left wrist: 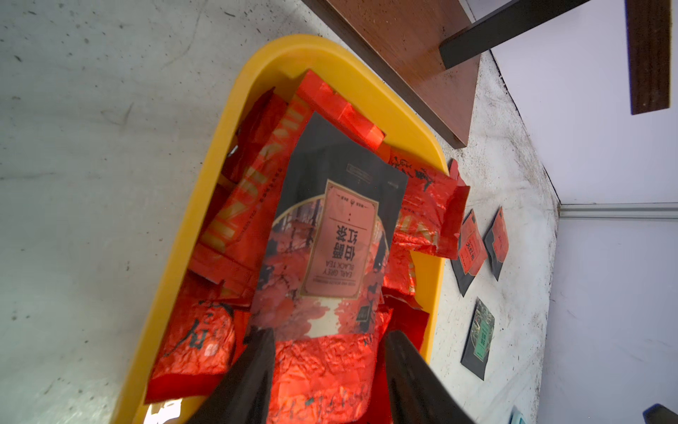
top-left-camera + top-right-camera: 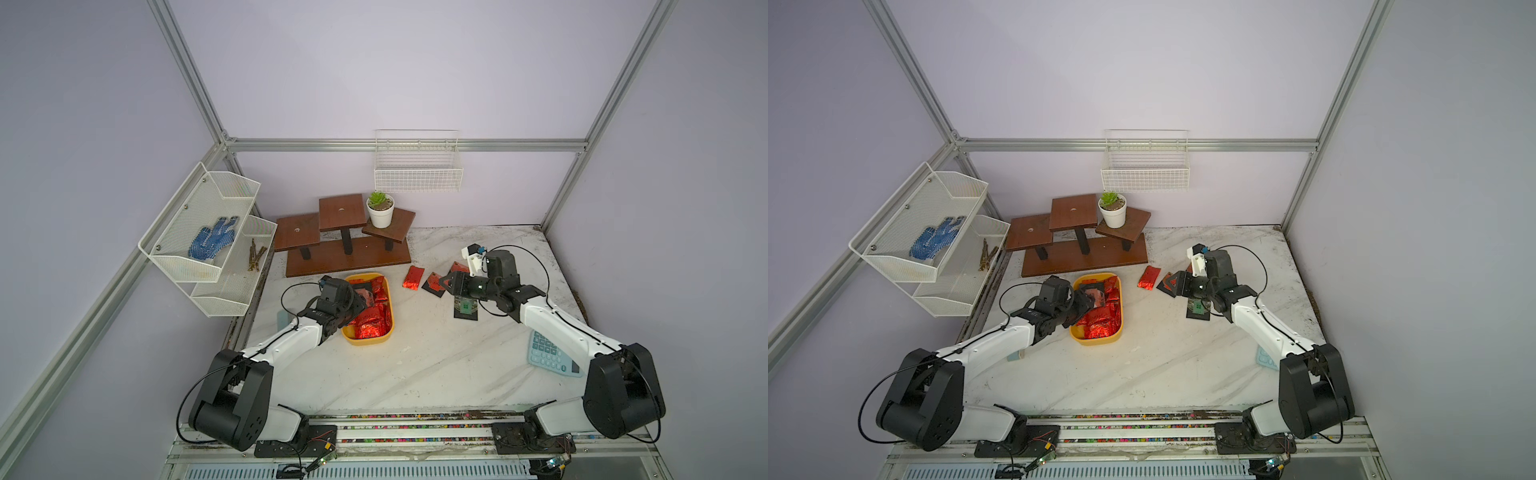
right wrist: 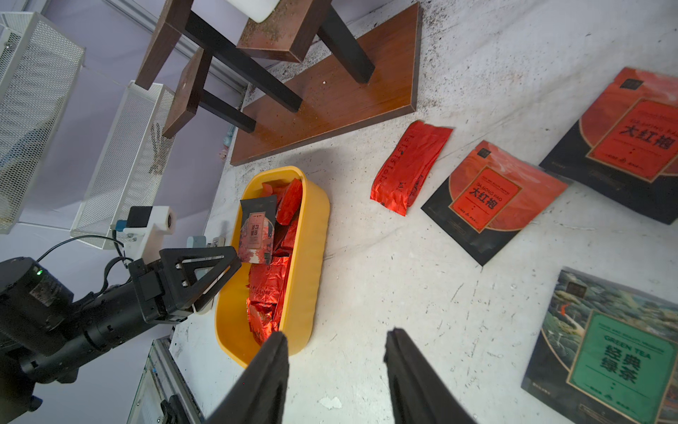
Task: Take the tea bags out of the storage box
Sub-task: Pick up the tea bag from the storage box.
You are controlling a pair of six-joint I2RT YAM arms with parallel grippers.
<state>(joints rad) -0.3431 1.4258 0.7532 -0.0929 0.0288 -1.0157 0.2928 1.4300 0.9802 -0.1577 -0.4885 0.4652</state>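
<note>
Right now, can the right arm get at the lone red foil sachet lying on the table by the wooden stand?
Probably yes. The right gripper is open and empty, hovering near the red foil sachet, which lies flat on the table with nothing on top of it or between the two.

Top views high, looking down; wrist views close (both share storage box [image 1: 190, 227]).
</note>
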